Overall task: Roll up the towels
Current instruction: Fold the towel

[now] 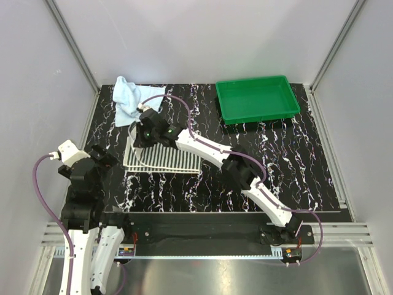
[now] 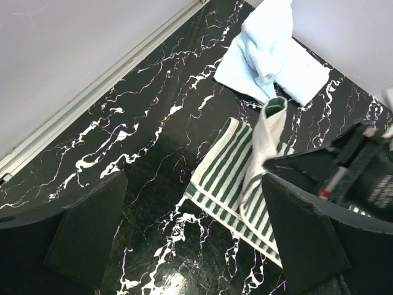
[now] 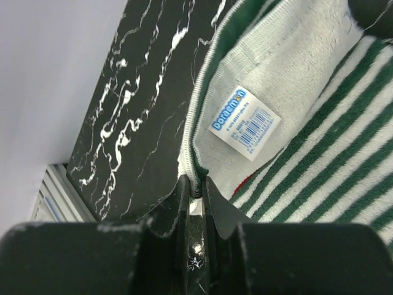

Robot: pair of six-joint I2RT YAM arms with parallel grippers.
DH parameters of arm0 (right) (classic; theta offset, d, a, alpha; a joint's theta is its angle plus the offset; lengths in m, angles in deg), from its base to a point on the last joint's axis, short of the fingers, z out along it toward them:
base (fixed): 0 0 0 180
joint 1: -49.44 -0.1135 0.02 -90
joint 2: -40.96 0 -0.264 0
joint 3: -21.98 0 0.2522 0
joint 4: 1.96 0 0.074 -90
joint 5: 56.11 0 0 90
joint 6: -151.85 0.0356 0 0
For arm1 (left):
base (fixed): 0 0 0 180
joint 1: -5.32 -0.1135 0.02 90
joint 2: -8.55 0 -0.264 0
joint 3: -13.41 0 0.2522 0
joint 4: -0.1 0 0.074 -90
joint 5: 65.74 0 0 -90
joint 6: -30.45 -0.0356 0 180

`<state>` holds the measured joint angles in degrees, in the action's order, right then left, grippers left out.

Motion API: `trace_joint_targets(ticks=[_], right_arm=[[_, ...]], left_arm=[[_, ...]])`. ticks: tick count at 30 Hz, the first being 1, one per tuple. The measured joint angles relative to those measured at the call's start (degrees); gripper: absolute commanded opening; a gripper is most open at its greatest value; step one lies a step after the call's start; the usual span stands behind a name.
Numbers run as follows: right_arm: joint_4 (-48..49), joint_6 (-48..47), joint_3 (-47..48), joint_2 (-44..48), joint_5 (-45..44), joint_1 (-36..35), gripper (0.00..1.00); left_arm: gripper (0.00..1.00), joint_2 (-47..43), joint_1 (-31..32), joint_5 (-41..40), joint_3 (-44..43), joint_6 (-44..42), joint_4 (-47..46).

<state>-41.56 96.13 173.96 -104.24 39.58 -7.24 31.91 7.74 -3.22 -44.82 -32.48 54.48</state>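
The green-and-white striped towel (image 1: 164,158) lies flat on the black marbled table, left of centre. My right gripper (image 1: 145,133) is shut on its far left corner and lifts that corner up; in the right wrist view the jaws (image 3: 196,190) pinch the hemmed edge, and the towel's pale underside with a white label (image 3: 245,123) shows. The lifted flap also shows in the left wrist view (image 2: 263,147). The pale blue towel (image 1: 133,100) lies crumpled at the far left corner. My left gripper (image 1: 104,157) is open and empty, hovering left of the striped towel (image 2: 227,178).
A green plastic tray (image 1: 258,98) stands at the far right of the table (image 1: 276,160). White walls with metal rails close in the left, back and right sides. The right arm reaches diagonally across the middle.
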Motion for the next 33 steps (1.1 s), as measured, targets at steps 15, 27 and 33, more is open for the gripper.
trace_joint_targets(ticks=[15, 27, 33], right_arm=[[6.7, -2.2, -7.9, -0.5, 5.3, -2.1, 1.0], [4.2, 0.2, -40.5, 34.7, -8.4, 13.2, 1.0], [0.5, 0.7, -57.3, 58.6, -21.4, 20.4, 1.0]], left_arm=[[0.99, 0.1, 0.0, 0.0, 0.0, 0.0, 0.0], [0.99, 3.8, -0.1, 10.7, -0.2, -4.3, -1.6], [0.99, 18.4, 7.0, 18.3, -3.5, -5.0, -3.1]])
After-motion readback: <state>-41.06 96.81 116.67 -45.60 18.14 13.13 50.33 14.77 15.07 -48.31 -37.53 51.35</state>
